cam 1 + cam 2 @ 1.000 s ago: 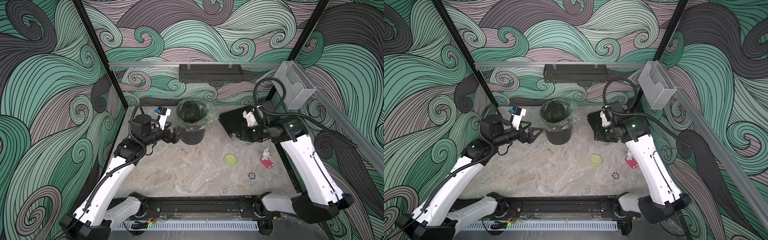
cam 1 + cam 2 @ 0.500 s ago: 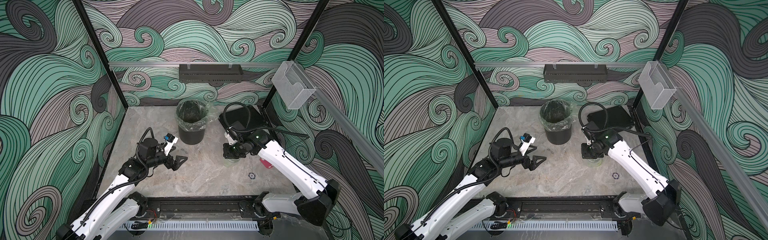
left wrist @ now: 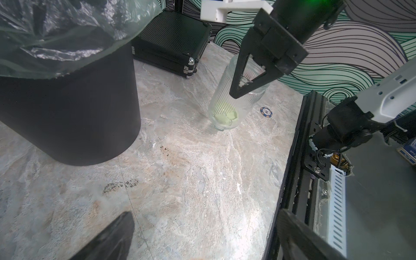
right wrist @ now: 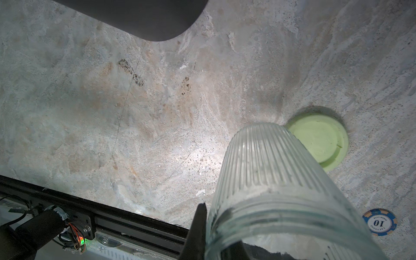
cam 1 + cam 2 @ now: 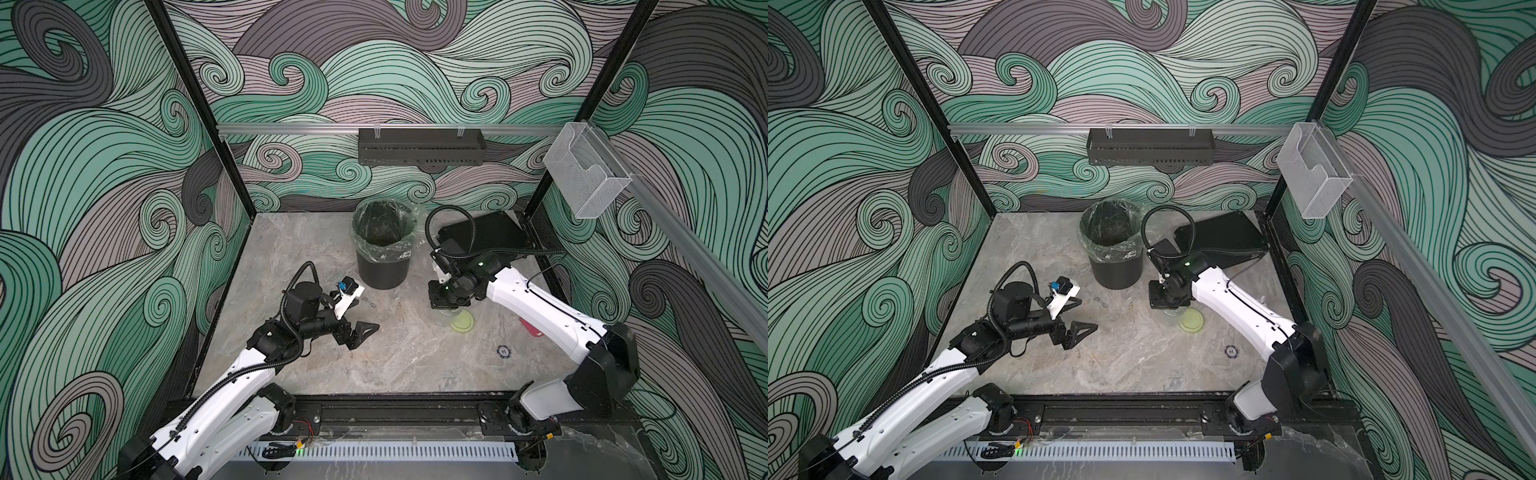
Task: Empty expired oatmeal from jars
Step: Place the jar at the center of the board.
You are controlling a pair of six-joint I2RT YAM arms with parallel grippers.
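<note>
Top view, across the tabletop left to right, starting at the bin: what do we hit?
In a top view: bin → jar → lid → poker chip → red item. I left out the black case because it spans several of these.

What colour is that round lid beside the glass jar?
The lid is pale yellow-green, clearest in the right wrist view.
</note>
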